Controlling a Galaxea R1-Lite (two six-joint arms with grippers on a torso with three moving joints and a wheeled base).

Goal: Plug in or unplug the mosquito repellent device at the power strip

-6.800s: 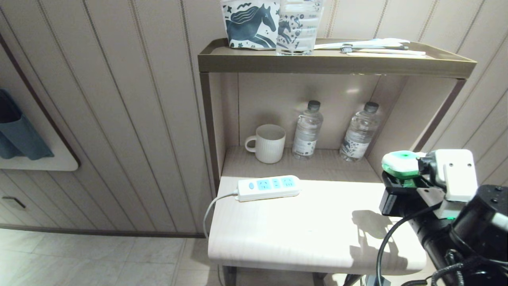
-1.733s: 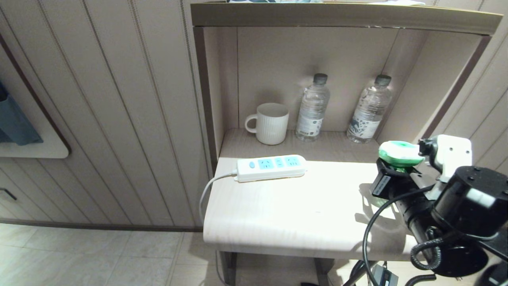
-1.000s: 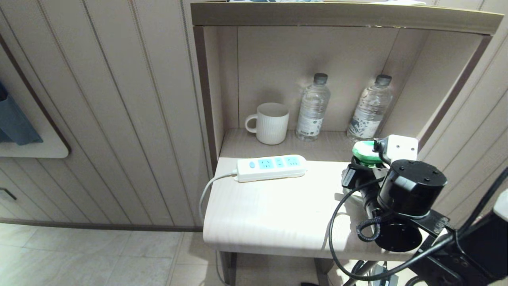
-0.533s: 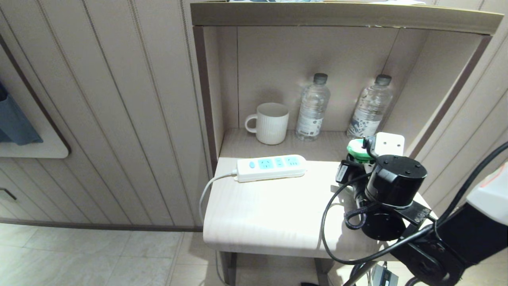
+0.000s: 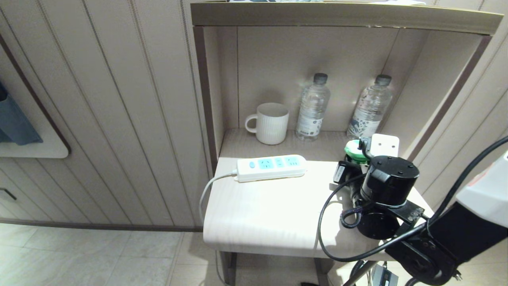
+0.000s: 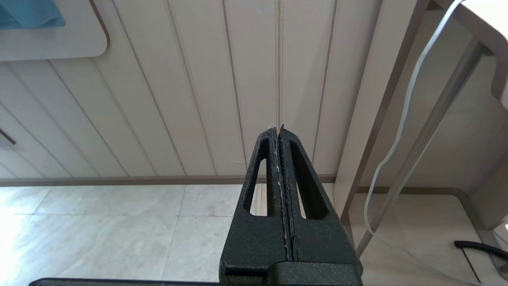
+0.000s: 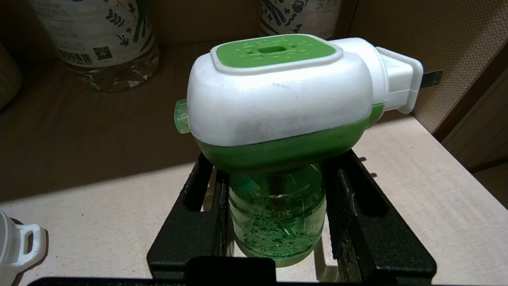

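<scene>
- While the right gripper (image 7: 274, 214) jaws clamp the mosquito repellent device (image 7: 278, 99), its prongs point away from the power strip (image 5: 271, 167) at nine o'clock, risking misalignment.
- Left gripper (image 6: 278, 137) jaws together, parked.

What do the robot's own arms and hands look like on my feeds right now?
The right hand has matte black, rough-textured fingers. Behind it in the head view sit a white box-shaped wrist module, a round black joint housing with small screws and looping black cables; further back the arm is black with a white cover. The left hand has black, tapered fingers with long slots.
</scene>
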